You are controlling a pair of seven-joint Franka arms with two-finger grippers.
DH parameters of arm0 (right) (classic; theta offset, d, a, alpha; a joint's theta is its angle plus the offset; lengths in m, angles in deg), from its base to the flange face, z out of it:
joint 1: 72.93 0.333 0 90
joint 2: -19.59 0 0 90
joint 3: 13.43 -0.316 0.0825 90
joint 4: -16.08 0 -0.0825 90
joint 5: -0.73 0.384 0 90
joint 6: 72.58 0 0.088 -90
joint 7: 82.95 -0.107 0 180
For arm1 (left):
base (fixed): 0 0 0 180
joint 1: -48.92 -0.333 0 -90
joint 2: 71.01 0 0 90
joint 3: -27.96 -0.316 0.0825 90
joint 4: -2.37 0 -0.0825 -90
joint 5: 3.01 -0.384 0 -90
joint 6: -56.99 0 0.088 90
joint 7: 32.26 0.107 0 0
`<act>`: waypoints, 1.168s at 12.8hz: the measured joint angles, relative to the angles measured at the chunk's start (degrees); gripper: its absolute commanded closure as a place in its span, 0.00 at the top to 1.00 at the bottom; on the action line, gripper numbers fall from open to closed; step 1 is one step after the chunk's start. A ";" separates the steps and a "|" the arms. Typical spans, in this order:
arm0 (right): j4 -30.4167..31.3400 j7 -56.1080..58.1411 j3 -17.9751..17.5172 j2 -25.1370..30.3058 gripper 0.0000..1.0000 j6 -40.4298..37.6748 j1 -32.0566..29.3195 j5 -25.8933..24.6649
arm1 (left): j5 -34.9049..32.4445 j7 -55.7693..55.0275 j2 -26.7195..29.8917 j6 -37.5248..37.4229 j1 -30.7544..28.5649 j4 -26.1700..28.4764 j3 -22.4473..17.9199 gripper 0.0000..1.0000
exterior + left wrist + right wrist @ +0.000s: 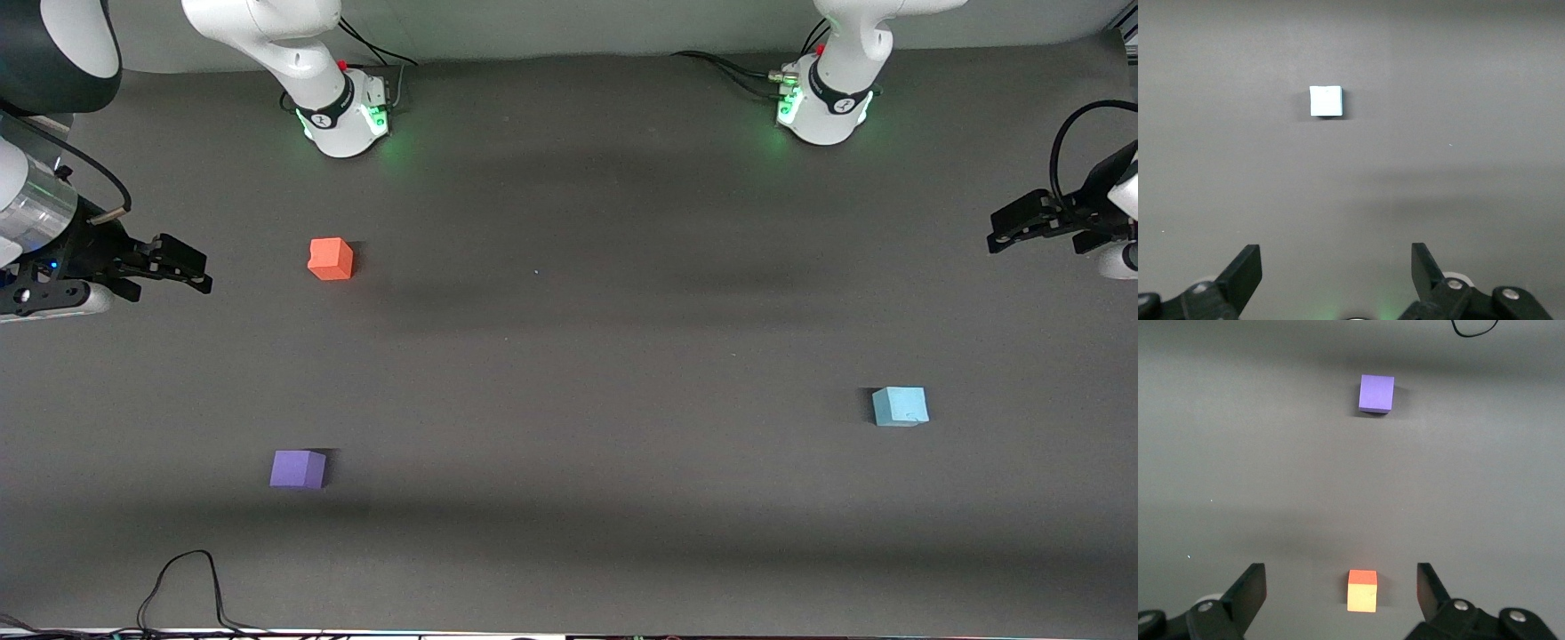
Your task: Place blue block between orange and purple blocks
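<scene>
The blue block [900, 406] sits on the grey table toward the left arm's end. It also shows in the left wrist view [1325, 101]. The orange block [331, 259] and the purple block [298, 468] sit toward the right arm's end, the purple one nearer the front camera. Both show in the right wrist view, orange [1362, 591] and purple [1377, 393]. My left gripper [997, 233] hangs open and empty above the table's end, apart from the blue block; its jaws stand wide [1336, 250]. My right gripper [200, 271] is open and empty beside the orange block, up in the air [1340, 568].
The two arm bases [342, 116] [822, 107] stand along the table's edge farthest from the front camera. A black cable [187, 582] loops onto the table at the edge nearest the camera, close to the purple block.
</scene>
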 measured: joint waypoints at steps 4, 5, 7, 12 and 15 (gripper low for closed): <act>0.25 0.00 0.00 -0.02 1.00 0.00 0.01 0.00 | 0.03 0.00 -0.01 -0.76 0.00 0.25 0.00 1.00; 0.26 0.00 0.00 -0.02 1.00 0.00 0.01 0.00 | 0.03 0.00 -0.08 -0.76 0.00 0.46 -0.01 1.00; 0.28 0.00 0.00 -0.04 1.00 -0.01 0.01 0.00 | 0.00 0.01 -1.02 0.03 -0.10 0.66 -0.18 1.00; 0.49 0.00 0.00 -0.15 1.00 -0.04 0.00 0.00 | -0.12 1.65 -7.95 8.23 -1.00 2.13 -1.14 1.00; 0.62 0.00 0.00 -0.19 1.00 -0.04 0.00 0.00 | -0.64 2.07 -12.96 19.50 -1.59 6.18 -1.27 1.00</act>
